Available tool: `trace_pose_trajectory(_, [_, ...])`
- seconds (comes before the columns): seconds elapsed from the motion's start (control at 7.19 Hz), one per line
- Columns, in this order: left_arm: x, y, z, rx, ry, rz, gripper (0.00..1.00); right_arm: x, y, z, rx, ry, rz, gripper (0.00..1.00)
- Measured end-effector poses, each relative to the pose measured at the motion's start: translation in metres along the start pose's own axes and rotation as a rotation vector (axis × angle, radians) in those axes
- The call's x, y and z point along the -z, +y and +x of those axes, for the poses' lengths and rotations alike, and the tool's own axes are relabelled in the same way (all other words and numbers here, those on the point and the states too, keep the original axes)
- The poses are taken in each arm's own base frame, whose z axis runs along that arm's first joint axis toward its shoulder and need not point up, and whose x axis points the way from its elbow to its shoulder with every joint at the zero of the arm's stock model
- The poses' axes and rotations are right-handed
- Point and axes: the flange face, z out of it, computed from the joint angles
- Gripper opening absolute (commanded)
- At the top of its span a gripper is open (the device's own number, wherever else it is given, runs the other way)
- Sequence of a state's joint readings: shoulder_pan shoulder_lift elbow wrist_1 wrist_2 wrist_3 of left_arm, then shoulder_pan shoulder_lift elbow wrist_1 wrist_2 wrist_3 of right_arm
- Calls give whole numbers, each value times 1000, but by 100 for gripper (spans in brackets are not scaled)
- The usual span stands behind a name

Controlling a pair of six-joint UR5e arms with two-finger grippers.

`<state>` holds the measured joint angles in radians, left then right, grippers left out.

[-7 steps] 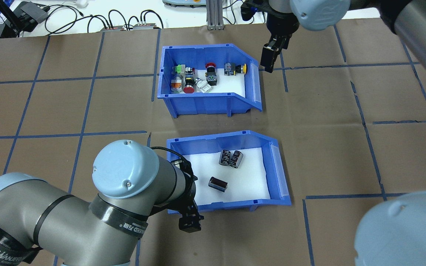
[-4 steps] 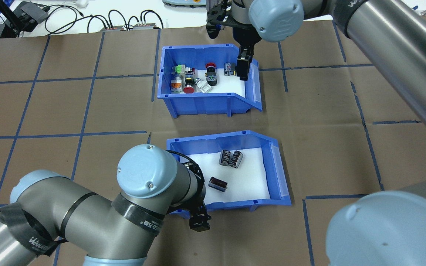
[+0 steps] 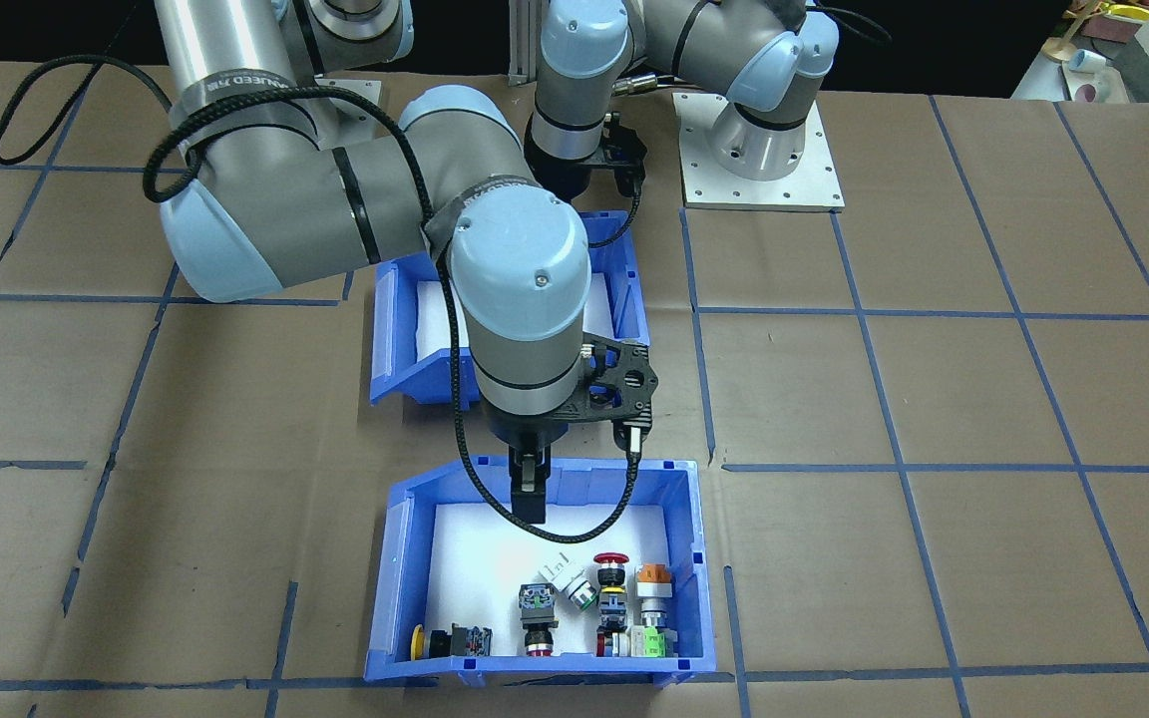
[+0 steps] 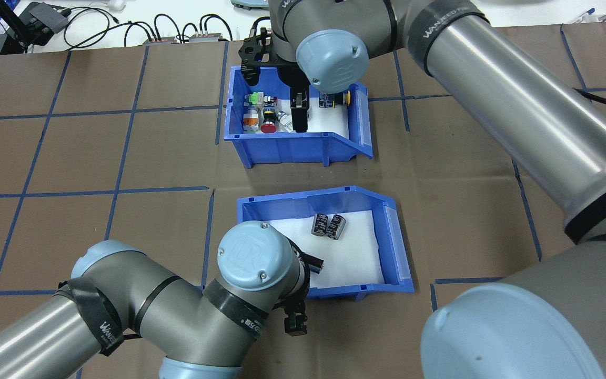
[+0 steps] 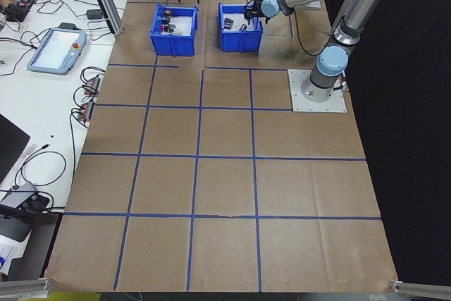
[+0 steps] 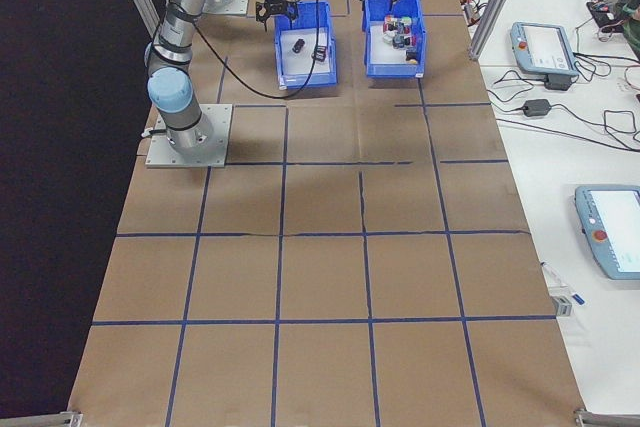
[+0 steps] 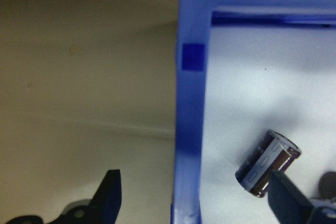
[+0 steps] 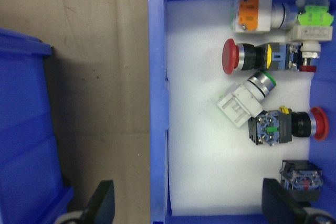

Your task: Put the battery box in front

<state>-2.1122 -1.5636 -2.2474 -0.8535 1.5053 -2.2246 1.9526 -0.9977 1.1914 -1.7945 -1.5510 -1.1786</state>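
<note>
The battery box (image 4: pixel 329 193) is the blue bin nearer the robot, with a white liner. Two dark cells (image 4: pixel 328 226) lie together in it, and a third (image 7: pixel 268 163) is partly hidden under my left wrist. My left gripper (image 4: pixel 295 322) is open and straddles the box's near wall (image 7: pixel 189 103), one finger outside and one inside. The other blue bin (image 4: pixel 292 148), holding colourful push-button switches (image 8: pixel 273 93), stands farther away. My right gripper (image 4: pixel 299 113) is open over that bin's near wall (image 8: pixel 157 103), which sits between its fingers.
The two bins sit about a hand's width apart on brown paper with a blue tape grid. Cables and control boxes (image 4: pixel 177 32) and an aluminium post (image 4: pixel 303 23) line the far edge. The left arm's base plate (image 3: pixel 764 184) lies behind the battery box.
My right gripper swung left from beside the switch bin's sloped end to over its near wall. My left arm slid right along the battery box's near wall and now covers part of one cell.
</note>
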Motion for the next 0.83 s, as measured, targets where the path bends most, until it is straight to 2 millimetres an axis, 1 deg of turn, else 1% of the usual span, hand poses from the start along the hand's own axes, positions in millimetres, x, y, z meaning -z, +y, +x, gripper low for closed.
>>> trace_pose_trajectory(0.14, [-3, 1, 2, 6, 7, 2, 8, -14, -11, 0, 13, 2, 2, 100])
trace_pose_trajectory(0.28, [-3, 4, 4, 12, 24, -14, 0, -30, -23, -1, 26, 3, 3, 100])
trace_pose_trajectory(0.42, [-2, 6, 5, 12, 37, -28, 0, -49, -33, -3, 37, -2, -1, 100])
trace_pose_trajectory(0.56, [0, 7, 5, 10, 43, -37, 0, -69, -37, -4, 43, -19, -13, 100])
trace_pose_trajectory(0.7, [2, 7, 5, 2, 49, -43, 0, -85, -37, -6, 44, -37, -26, 94])
trace_pose_trajectory(0.83, [8, 7, 5, -9, 62, -50, 0, -92, -37, -8, 41, -47, -30, 62])
